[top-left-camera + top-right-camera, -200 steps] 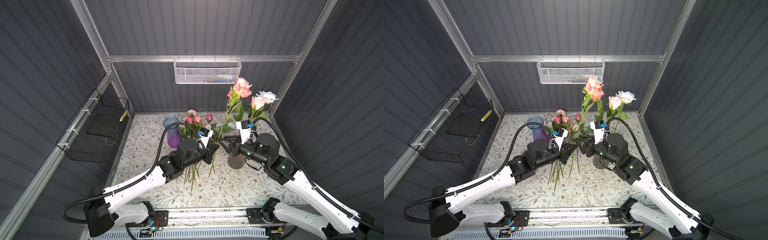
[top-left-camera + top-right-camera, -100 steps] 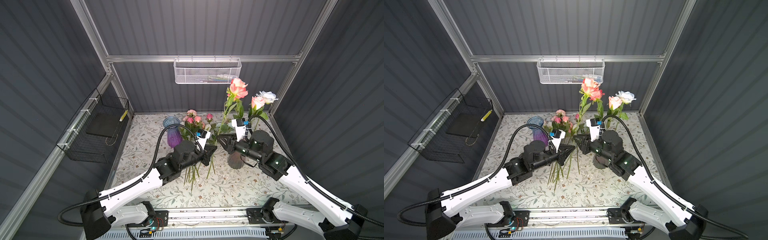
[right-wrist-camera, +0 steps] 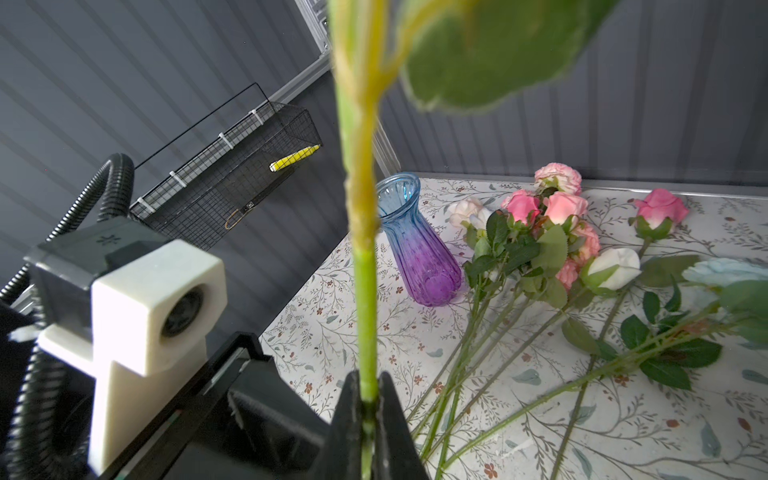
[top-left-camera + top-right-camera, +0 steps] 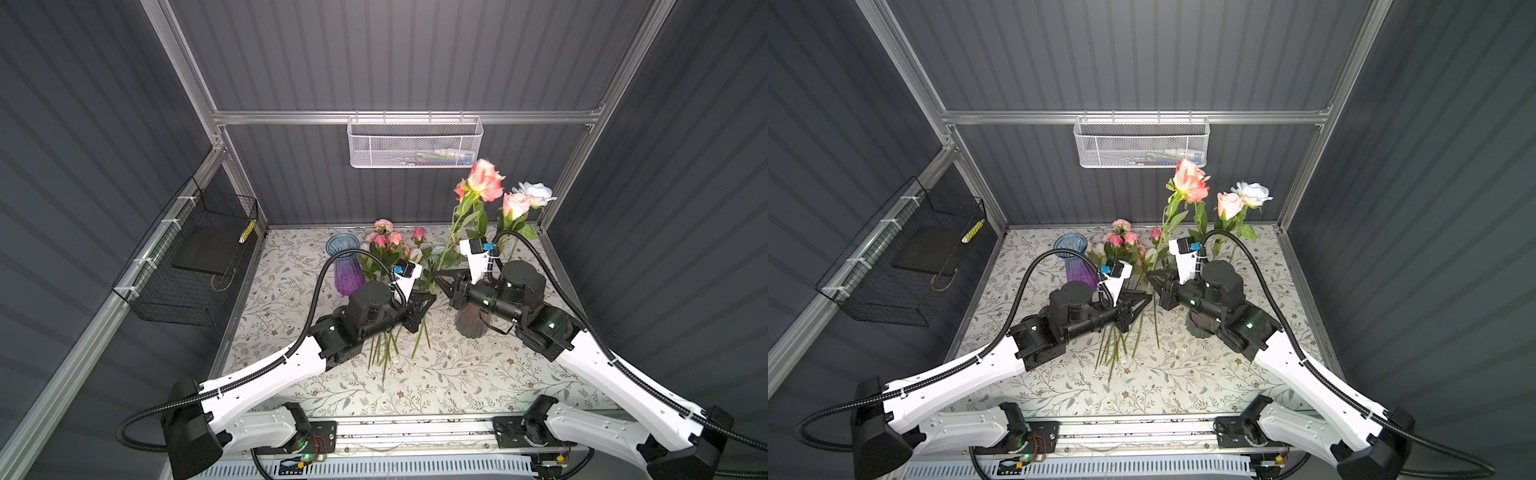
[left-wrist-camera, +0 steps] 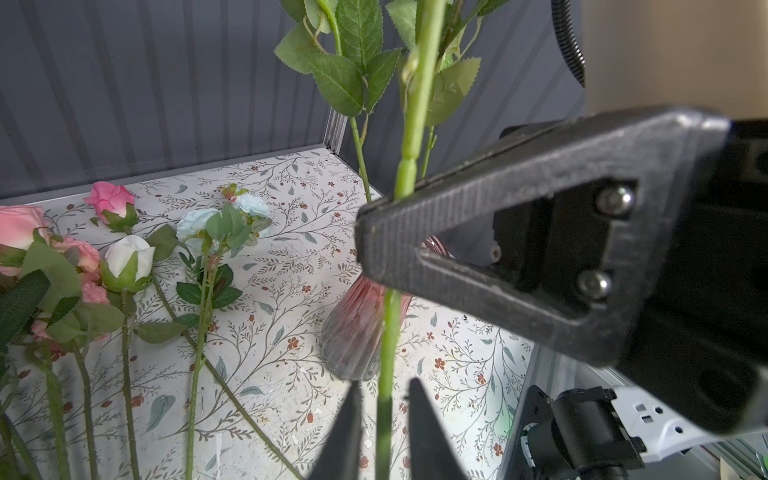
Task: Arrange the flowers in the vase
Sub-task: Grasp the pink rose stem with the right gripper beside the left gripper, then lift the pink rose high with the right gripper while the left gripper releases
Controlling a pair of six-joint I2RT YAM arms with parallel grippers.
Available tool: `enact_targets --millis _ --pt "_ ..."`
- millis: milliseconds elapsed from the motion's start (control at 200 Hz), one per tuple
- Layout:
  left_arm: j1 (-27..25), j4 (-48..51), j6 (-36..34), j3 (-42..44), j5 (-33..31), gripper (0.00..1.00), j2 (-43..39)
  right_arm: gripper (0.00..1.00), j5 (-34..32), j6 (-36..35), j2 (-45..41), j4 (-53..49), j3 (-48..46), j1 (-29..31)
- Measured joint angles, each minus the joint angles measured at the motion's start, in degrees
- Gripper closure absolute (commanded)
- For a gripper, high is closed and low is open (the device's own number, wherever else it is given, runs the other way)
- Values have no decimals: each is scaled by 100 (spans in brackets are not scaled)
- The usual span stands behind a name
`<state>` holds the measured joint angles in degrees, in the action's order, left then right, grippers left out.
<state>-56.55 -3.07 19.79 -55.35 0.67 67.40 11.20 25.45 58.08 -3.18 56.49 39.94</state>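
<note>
Over the floral mat (image 4: 457, 382), well clear of the walls (image 4: 395, 54), the right gripper (image 3: 368, 390) clamps a rose stem (image 3: 365, 291); the left gripper (image 5: 384, 386) brackets it, narrowly parted, not touching.

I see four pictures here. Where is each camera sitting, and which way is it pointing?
Top views: twin cameras high above the front edge, looking down at the table; both arms show.
Left wrist: rides the left arm, facing the red vase; its left gripper shows, open around the stem.
Right wrist: rides the right arm, facing the blue vase; its right gripper shows, shut on that stem.
Shared: both wrist views show the stem and the loose flowers on the table.
</note>
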Motion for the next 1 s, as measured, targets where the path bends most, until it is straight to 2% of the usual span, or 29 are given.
enact_targets --millis 95,250,525,775,1000 --pt "0 13 0 0 -66 20 -2 95 -111 -11 -96 -28 0 -11" --pt "0 155 -133 79 -542 7 -225 95 -426 -236 -203 -332 245 -11" --pt "0 190 -164 632 -1655 4 -1349 96 -1488 -1132 -278 -876 1556 -13" --pt "0 376 -162 798 -2234 2 -1405 94 -2549 -1976 -433 -1147 2166 -28" --pt "0 435 -162 870 -2387 1 -1403 94 -3342 -2538 -634 -1292 2249 -160"
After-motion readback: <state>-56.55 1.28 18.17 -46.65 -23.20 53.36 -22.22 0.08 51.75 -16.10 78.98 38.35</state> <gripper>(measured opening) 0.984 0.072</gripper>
